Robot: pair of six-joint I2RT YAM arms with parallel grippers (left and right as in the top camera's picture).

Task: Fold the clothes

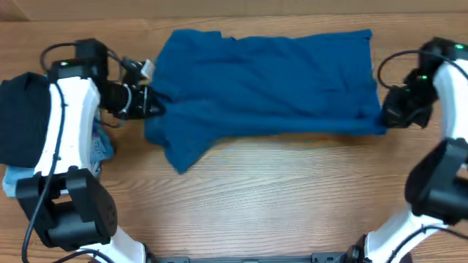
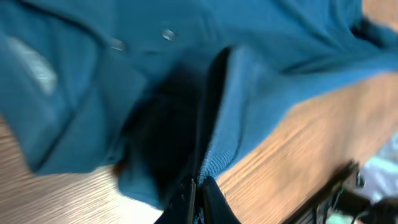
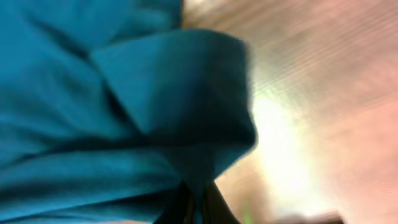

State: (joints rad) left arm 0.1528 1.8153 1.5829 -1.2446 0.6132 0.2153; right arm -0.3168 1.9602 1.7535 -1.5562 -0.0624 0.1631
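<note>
The clothes (image 1: 263, 80), a plain teal-blue shirt, lie spread across the far half of the wooden table, with a sleeve drooping toward the near left. My left gripper (image 1: 154, 108) is shut on the shirt's left edge. In the left wrist view its fingers (image 2: 186, 202) pinch a ribbed hem of the clothes (image 2: 249, 81), and small buttons show further up. At the shirt's near right corner my right gripper (image 1: 383, 117) is shut as well. The right wrist view shows that gripper (image 3: 198, 198) closed on a bunched fold of the clothes (image 3: 124, 124).
A black folded garment (image 1: 20, 117) lies at the left edge, behind the left arm. Light blue denim (image 1: 102, 146) peeks out beside it. The bare wooden table (image 1: 292, 197) stretches in front of the shirt, between the two arm bases.
</note>
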